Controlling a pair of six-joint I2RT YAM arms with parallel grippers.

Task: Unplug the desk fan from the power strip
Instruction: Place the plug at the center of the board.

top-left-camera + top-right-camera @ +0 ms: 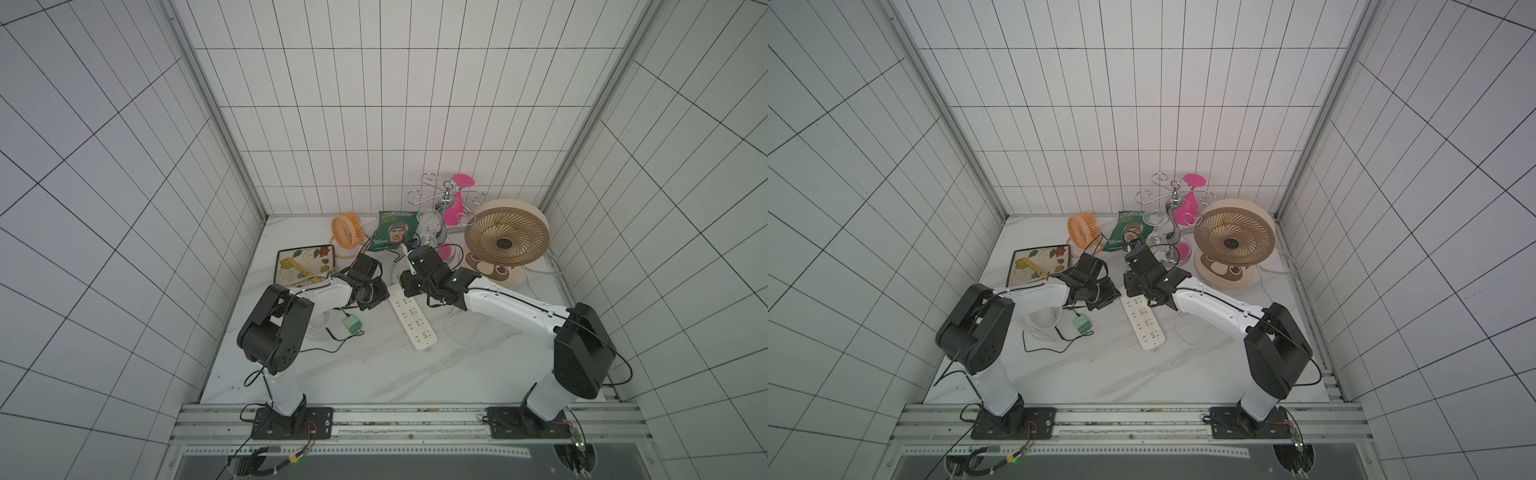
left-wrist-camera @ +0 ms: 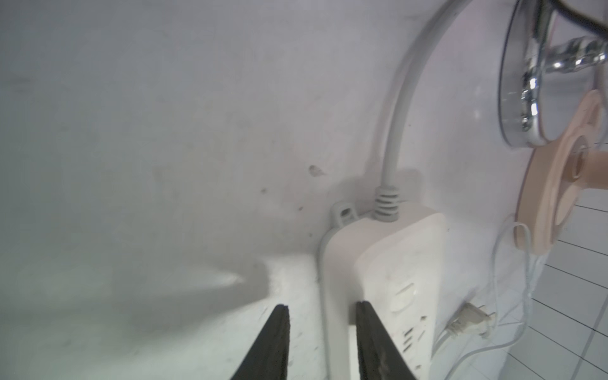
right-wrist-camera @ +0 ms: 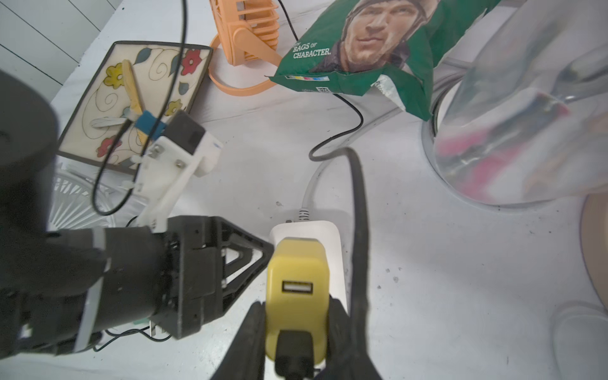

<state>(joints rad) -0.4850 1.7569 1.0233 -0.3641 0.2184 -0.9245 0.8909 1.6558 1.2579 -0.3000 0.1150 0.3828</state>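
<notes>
The white power strip (image 1: 413,322) (image 3: 309,230) lies mid-table, its thick cord leaving the far end. My right gripper (image 3: 296,304) is shut on a yellow USB adapter (image 3: 296,279) over that far end. I cannot tell whether its prongs sit in the socket. A black cable (image 3: 357,197) runs from the adapter under the green bag to the small orange desk fan (image 1: 348,230). My left gripper (image 2: 322,306) is open at the same end of the strip (image 2: 394,263). One finger is above the strip's edge, the other above the table beside it.
A big beige fan (image 1: 505,239), a chrome glass rack (image 1: 444,199) and a green snack bag (image 1: 395,230) crowd the back. A floral tray (image 1: 303,266) sits at the left. A white fan (image 1: 320,328) and a green adapter (image 1: 352,324) lie by my left arm.
</notes>
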